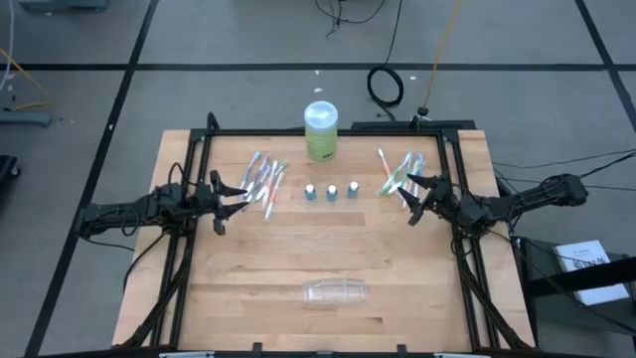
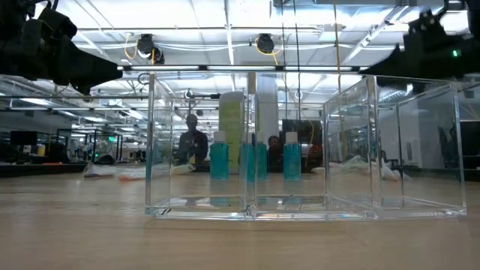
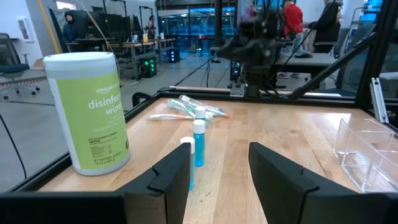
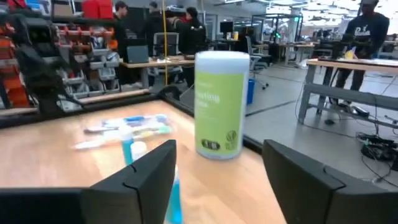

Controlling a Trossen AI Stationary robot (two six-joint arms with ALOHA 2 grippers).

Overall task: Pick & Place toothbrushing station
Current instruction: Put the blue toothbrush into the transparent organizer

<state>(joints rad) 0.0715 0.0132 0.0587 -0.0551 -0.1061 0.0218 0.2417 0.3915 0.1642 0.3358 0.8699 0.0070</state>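
Nearest you, close to the front edge of the wooden table (image 1: 248, 288) and about midway along it, lies one clear plastic container (image 1: 335, 290) — in the low view it reads as a see-through box with inner dividers, and nothing sits inside it.

Farther back, across the middle of the table, you have three small blue bottles with white caps (image 1: 331, 191) standing upright in a row, slightly apart from one another.

To either side of that row lie two loose bundles of toothbrushes. The left bundle (image 1: 264, 181) is spread out flat toward the left edge; the right bundle (image 1: 400, 175) lies toward the right edge. You cannot count the brushes in either heap with confidence — several in each, in white, blue, green and pink.

The left gripper (image 1: 231, 195) hovers over the left edge, just beside the left bundle. Its fingers stand apart with nothing between them, as the left wrist view shows. The right gripper (image 1: 422, 199) hovers at the right edge, at the near end of the right bundle; its fingers are also spread and hold nothing.

At the far edge, roughly central, one green-and-white canister of disinfecting wipes (image 1: 320, 130) stands upright, behind the bottles.

Beyond the table, the low view shows two people (image 2: 193, 144) in the room behind.
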